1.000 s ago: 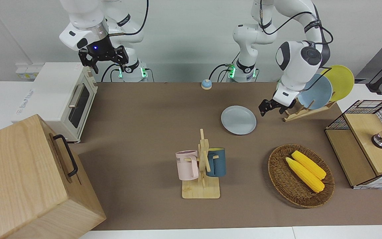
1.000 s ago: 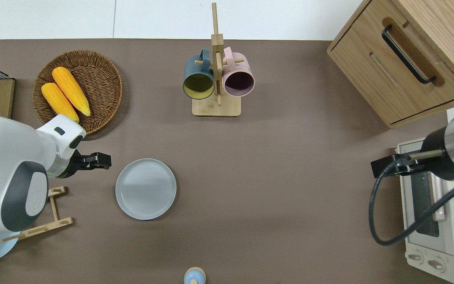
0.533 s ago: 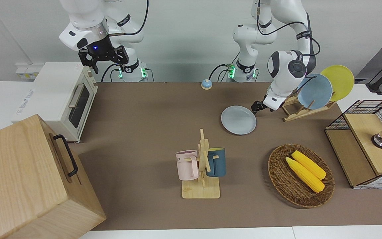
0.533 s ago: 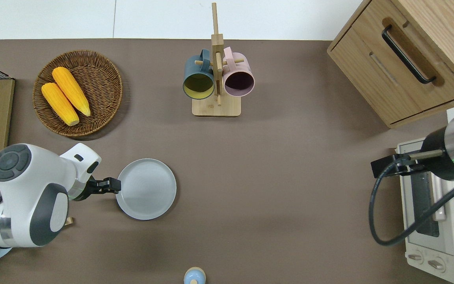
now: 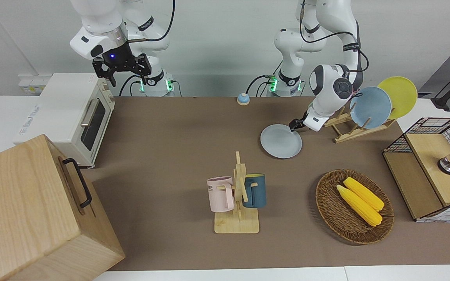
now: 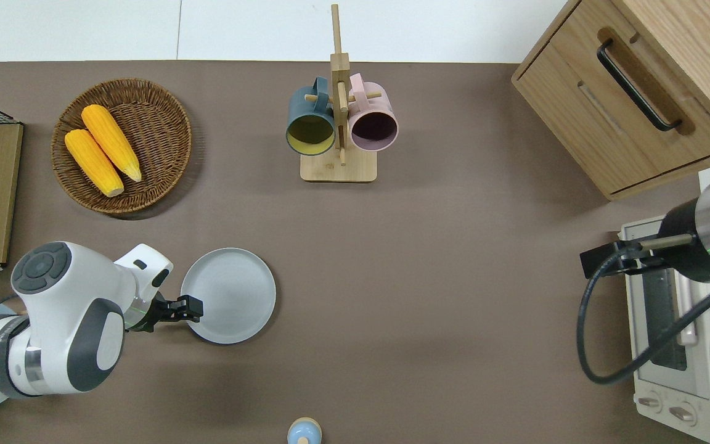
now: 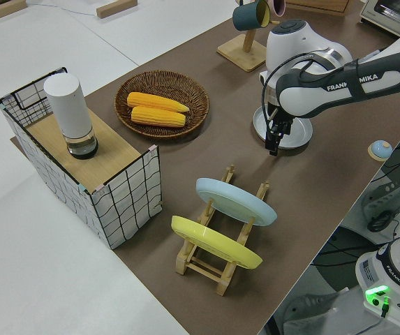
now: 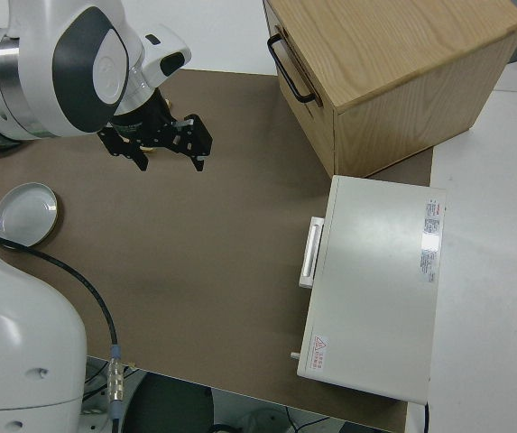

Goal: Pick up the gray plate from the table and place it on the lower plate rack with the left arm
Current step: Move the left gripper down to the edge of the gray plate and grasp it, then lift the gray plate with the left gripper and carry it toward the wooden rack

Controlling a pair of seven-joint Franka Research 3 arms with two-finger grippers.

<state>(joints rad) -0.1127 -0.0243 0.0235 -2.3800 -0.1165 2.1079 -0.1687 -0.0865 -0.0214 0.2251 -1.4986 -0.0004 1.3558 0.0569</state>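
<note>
The gray plate (image 5: 281, 141) (image 6: 232, 295) (image 7: 295, 134) lies flat on the brown table, beside the lower plate rack (image 5: 359, 130) (image 7: 203, 269). A blue plate (image 5: 370, 107) and a yellow plate (image 5: 399, 95) stand in the rack. My left gripper (image 5: 293, 125) (image 6: 192, 309) (image 7: 275, 143) points down at the plate's rim, on the edge nearest the robots and the rack. Its fingers stand open and straddle the rim. The plate rests on the table. The right arm is parked, its gripper (image 5: 125, 74) (image 8: 170, 162) open and empty.
A wicker basket (image 6: 164, 160) with two corn cobs (image 6: 102, 148) sits farther from the robots than the plate. A mug stand (image 6: 338, 166) with two mugs is mid-table. A wire-sided box (image 5: 428, 171), a wooden drawer cabinet (image 6: 626, 92), a toaster oven (image 5: 72, 117) and a small bell (image 6: 304, 431) stand around the edges.
My left gripper swung from beside the rack toward the gray plate and came down onto its rim. The plate and the right arm have not moved.
</note>
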